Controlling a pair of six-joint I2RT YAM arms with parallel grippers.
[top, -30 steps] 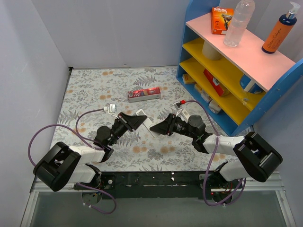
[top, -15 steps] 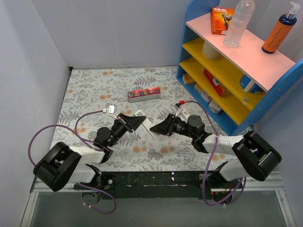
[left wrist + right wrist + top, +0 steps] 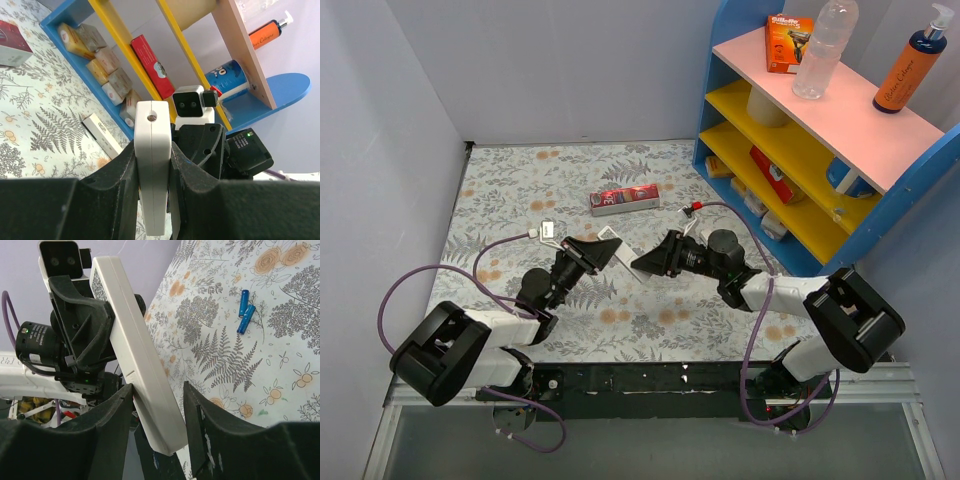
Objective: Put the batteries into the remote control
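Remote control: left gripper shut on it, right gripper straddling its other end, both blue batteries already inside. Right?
No. The batteries are not inside: the right wrist view shows both lying loose on the floral mat. The rest holds: the left gripper is shut on the remote control and the right gripper straddles its other end.

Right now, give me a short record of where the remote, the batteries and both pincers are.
left pincer: shut on one end of the remote control
right pincer: open, straddling its other end
remote control: held off the mat
batteries: two blue, close together on the mat
red carton: on the mat, beyond both pincers
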